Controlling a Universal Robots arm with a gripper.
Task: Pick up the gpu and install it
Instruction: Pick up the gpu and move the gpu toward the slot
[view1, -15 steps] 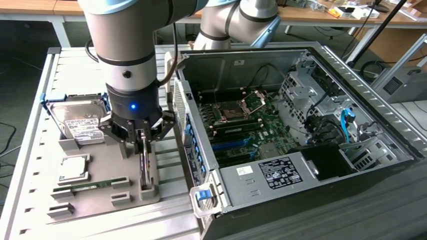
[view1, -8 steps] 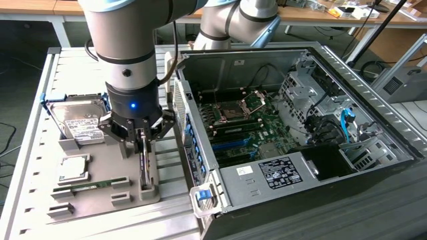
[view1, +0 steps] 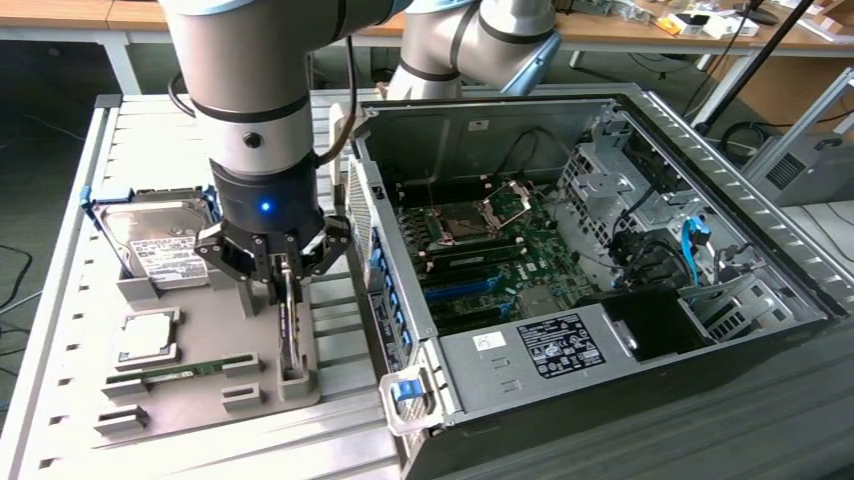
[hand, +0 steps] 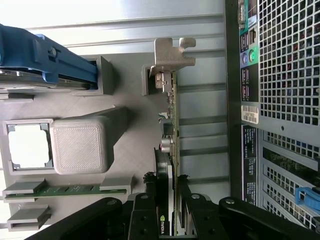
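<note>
Grey tray (view1: 200, 312) — claw (view1: 283, 275) tight on upright gpu (hand: 173, 107), lower edge out of sight

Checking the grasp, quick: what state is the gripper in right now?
Gripper: jaws closed on the gpu.
</note>
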